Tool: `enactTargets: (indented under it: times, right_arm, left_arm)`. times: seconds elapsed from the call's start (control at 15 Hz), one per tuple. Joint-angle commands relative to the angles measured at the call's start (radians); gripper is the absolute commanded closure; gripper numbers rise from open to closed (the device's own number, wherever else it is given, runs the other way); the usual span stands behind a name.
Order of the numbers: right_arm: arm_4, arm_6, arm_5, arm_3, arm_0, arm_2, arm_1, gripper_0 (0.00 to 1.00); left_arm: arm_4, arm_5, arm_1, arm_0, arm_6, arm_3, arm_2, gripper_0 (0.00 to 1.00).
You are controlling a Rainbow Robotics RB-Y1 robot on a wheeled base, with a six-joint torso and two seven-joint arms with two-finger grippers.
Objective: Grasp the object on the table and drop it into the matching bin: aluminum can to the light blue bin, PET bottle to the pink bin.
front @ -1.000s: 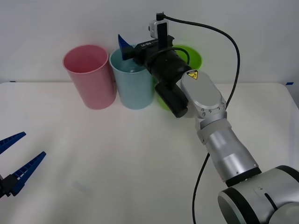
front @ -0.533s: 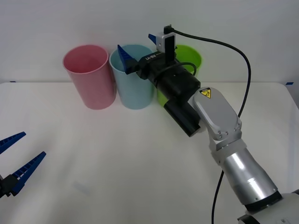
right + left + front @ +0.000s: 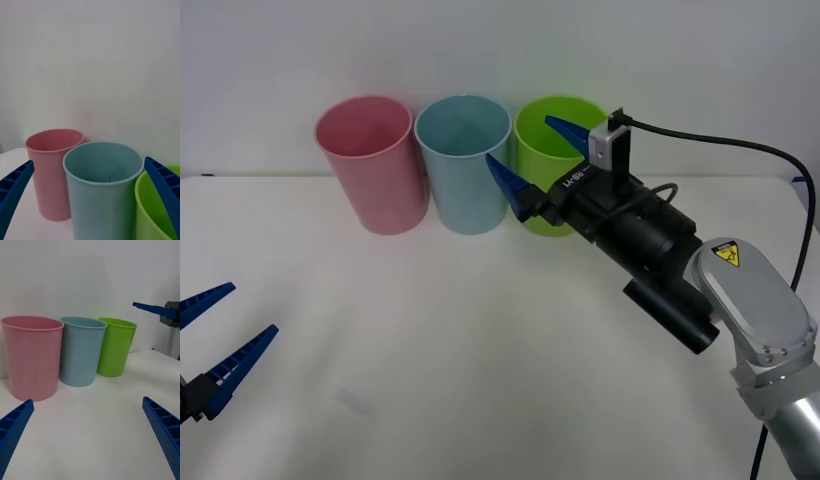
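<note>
Front view: we see three tall tapered plastic cup-shaped bins w/ round rims standing in a row at the back of the wide flat white tabletop (image 3: 480,340), left to right the pink bin (image 3: 372,165), the light blue bin (image 3: 465,165) and a lime green bin (image 3: 555,140), each just beside its neighbour. The right gripper (image 3: 538,155), on a black wrist w/ a small white camera block and a black cable, hangs in the air in front of the lime green bin, between it and the light blue bin; its two blue ribbed fingers are spread wide apart w/ nothing between them, one fingertip over the green rim, the other at the light blue bin's side. Behind it the silver-grey arm segment w/ a yellow warning sticker runs to the lower right. The left gripper (image 3: 210,335) hangs in the air at the near left edge of the table, well apart from the bins, its blue fingers likewise spread and holding nothing. Right wrist view: we look at the light blue bin (image 3: 103,187) from just above rim level; a faint mark shows on its inner wall, but we cannot tell whether the small silver-grey metal can lies inside. Left wrist view: bare tabletop (image 3: 93,427) lies between the left fingers and the bins; the right gripper's finger (image 3: 150,308) shows farther off, above the green bin (image 3: 114,347).
</note>
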Motion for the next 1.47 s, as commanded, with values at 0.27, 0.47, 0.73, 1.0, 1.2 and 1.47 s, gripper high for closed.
enactTargets:
  times: [0.27, 0.47, 0.73, 1.0, 1.2, 1.47]
  right_arm:
    - [0.009, 0.043, -0.267, -0.037, 0.151, -0.176, -0.033, 0.00]
    - [0.025, 0.076, -0.402, -0.037, 0.231, -0.288, -0.033, 0.00]
    - [0.028, 0.110, -0.554, -0.037, 0.326, -0.417, -0.028, 0.00]
    - [0.026, 0.135, -0.695, -0.037, 0.414, -0.542, 0.009, 0.00]
    - [0.025, 0.144, -0.760, -0.037, 0.472, -0.615, 0.049, 0.00]
    - [-0.026, 0.150, -0.771, -0.038, 0.567, -0.646, 0.059, 0.00]
  left_arm:
    - [0.000, 0.000, 0.000, 0.000, 0.000, 0.000, 0.000, 0.00]
    - [0.000, 0.000, 0.000, 0.000, 0.000, 0.000, 0.000, 0.00]
    - [0.000, 0.000, 0.000, 0.000, 0.000, 0.000, 0.000, 0.00]
    - [0.000, 0.000, 0.000, 0.000, 0.000, 0.000, 0.000, 0.00]
    - [0.000, 0.000, 0.000, 0.000, 0.000, 0.000, 0.000, 0.00]
    - [0.000, 0.000, 0.000, 0.000, 0.000, 0.000, 0.000, 0.00]
